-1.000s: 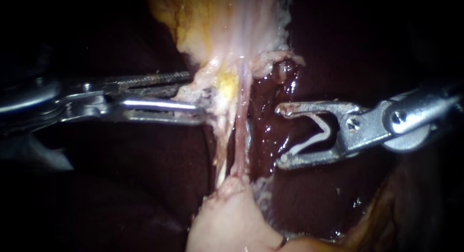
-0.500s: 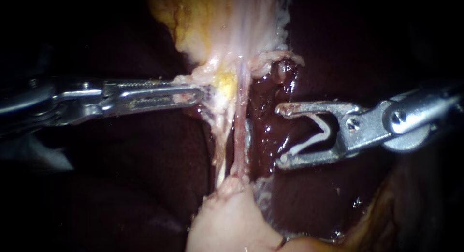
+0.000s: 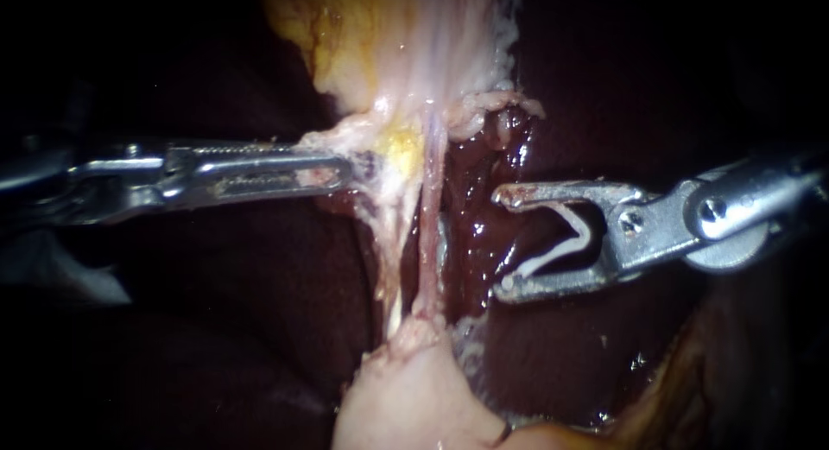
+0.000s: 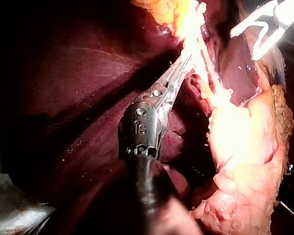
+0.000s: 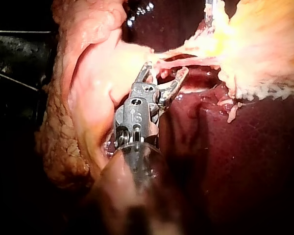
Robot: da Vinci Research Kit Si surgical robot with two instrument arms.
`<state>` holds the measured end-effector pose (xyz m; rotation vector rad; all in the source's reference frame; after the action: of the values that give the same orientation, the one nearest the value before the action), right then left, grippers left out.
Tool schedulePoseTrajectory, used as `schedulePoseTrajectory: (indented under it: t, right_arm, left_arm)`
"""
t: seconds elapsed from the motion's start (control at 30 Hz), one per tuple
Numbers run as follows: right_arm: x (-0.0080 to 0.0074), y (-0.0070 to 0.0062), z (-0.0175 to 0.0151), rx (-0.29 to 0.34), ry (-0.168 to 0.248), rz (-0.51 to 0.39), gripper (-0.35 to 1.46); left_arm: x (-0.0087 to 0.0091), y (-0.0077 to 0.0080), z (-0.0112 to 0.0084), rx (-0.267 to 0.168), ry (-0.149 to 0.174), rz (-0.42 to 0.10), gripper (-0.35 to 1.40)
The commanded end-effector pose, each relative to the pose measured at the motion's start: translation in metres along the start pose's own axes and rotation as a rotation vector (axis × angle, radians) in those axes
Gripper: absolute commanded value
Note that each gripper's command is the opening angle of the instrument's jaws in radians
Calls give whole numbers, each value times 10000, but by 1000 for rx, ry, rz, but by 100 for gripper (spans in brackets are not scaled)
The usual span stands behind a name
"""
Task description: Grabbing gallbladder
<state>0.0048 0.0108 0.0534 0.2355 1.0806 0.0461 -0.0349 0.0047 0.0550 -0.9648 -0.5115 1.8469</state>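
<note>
Count from where I stand: 2 steel instruments, 2 thin strands, 1 pale yellow-white glossy gallbladder (image 3: 389, 44), 1 dark red wet liver (image 3: 242, 329).

Nearest the scope sits a pale pink rounded lump of tissue (image 3: 414, 398), w/ liver on both sides. From its top the 2 strands rise side by side: a slim pinkish tube (image 3: 429, 243) and, just left of it, a paler whitish strand (image 3: 393, 269).

Further back, the left instrument (image 3: 344, 167), slim w/ toothed jaws, comes in level. Its jaws are closed tight on the gallbladder's frayed whitish lower edge, tissue pinched btw both. On the tube's other side, just beside it, is the stouter right instrument (image 3: 498, 241). Its jaws gape wide and grip no tissue. A pale bent strip (image 3: 553, 256) lies inside the gap; can't tell what it is.

Farthest back, the gallbladder fills the top centre. It's streaky and narrows down to a yellow patch and a ragged edge drawn sideways toward the left instrument.
</note>
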Motion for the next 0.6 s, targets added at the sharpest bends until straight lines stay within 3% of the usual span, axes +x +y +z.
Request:
schedulePoseTrajectory:
  t: [0.03,0.3,0.6]
  right_arm:
    - [0,0,0,0,0,0,50]
    - [0,0,0,0,0,0,50]
    - [0,0,0,0,0,0,50]
  left_arm:
    - [5,0,-5,-6,-1,-5,-35]
    - [47,-8,-57,14,41,-36,-35]
    - [57,-20,-76,28,61,-33,-35]
